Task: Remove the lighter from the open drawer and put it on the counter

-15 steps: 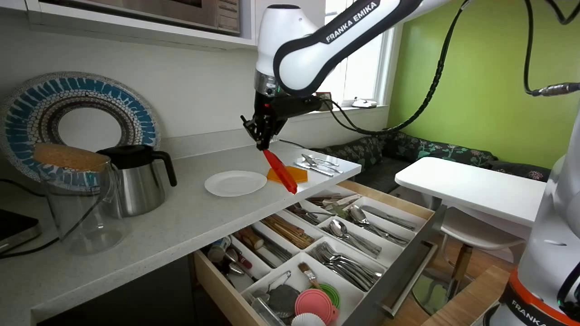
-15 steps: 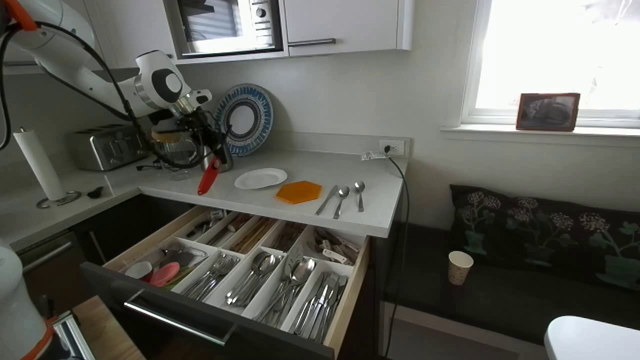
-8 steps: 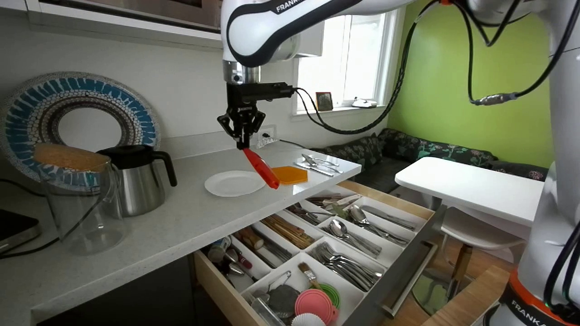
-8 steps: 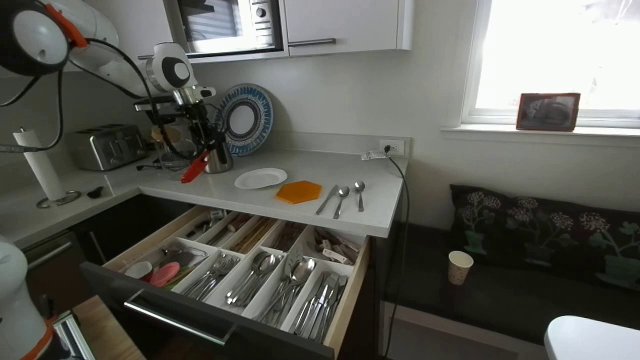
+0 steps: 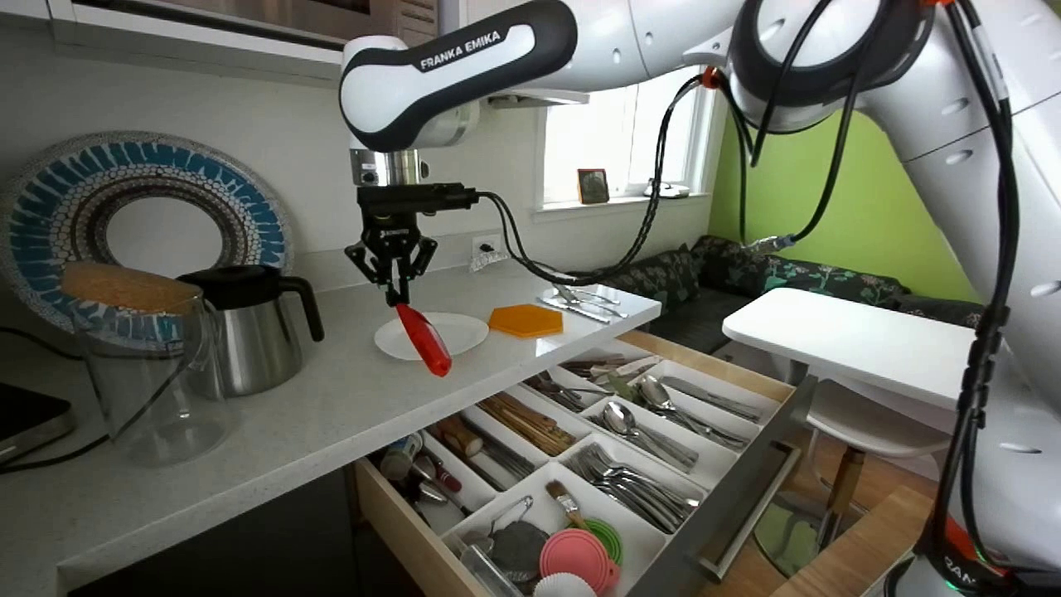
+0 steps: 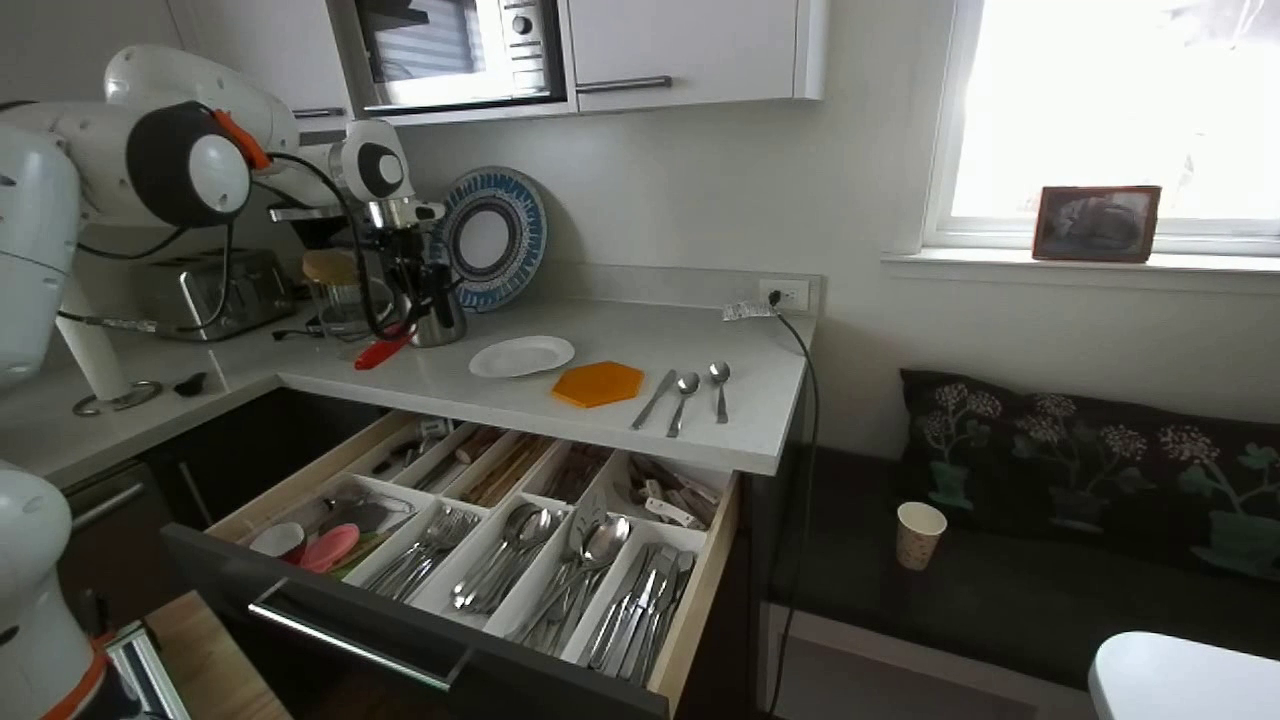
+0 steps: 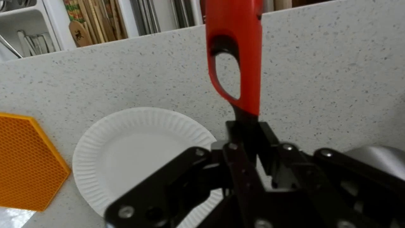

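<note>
The red lighter (image 5: 425, 342) hangs tilted from my gripper (image 5: 397, 298), its red handle end pointing down. My gripper's fingers (image 7: 246, 133) are shut on the lighter's dark neck, just beyond the red body (image 7: 251, 63) in the wrist view. The gripper points down over the counter (image 5: 323, 414), between the steel jug and the white plate. The lighter also shows in an exterior view (image 6: 382, 350), near the counter's front edge. It appears to be above the counter; the exact gap is hard to judge. The open drawer (image 5: 733, 497) is below the counter, full of cutlery.
A white plate (image 6: 522, 357) and an orange hexagonal mat (image 6: 598, 384) lie on the counter. A knife and spoons (image 6: 684, 398) lie to their right. A steel jug (image 5: 257, 348) and a cork-lidded glass jar (image 5: 157, 398) stand beside the gripper.
My gripper has carried the lighter leftward in one exterior view, from beyond the plate toward the jug. It has turned from leaning to upright and has come lower in the last half second.
</note>
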